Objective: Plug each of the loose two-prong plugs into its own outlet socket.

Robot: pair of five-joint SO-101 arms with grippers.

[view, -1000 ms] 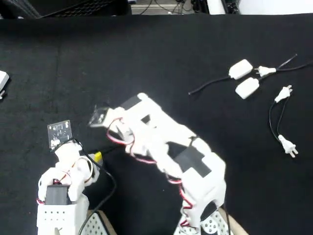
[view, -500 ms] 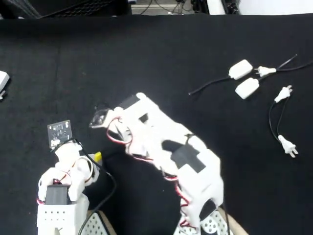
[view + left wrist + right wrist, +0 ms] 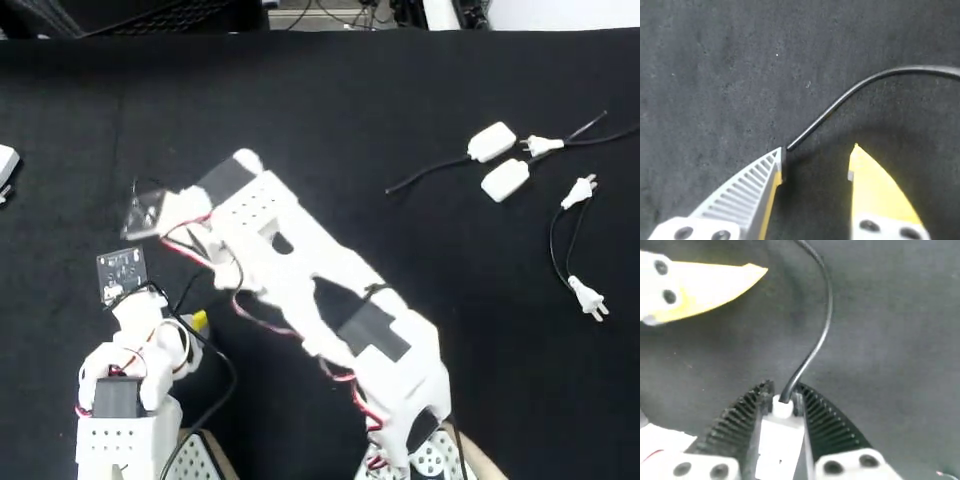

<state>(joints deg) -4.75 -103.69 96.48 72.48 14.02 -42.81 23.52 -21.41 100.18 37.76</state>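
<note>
Black cloth covers the whole table. The right gripper is clamped on a white outlet socket. Its two black ridged fingers press the socket's boxy body from both sides, and a short round collar pokes out just past the fingertips. From that collar a thin black cord leads away from the gripper in a smooth bend. Ahead of the gripper and off to one side of the cord hangs a yellow finger of the other arm's gripper, apart from the socket.

The left gripper stands open. Its grey ridged finger and its yellow one are spread wide with bare cloth between them. The free end of a black lead lies right at the tip of the ridged finger and runs off across the cloth away from the gripper. Whether this is the held socket's cord I cannot tell.

Well apart from both grippers, beyond the right arm, lie two white outlet sockets. A small plug sits just beside the farther socket; whether it is seated I cannot tell. The nearer socket lies alone. Past them are two loose two-prong plugs joined by a looping black wire.
</note>
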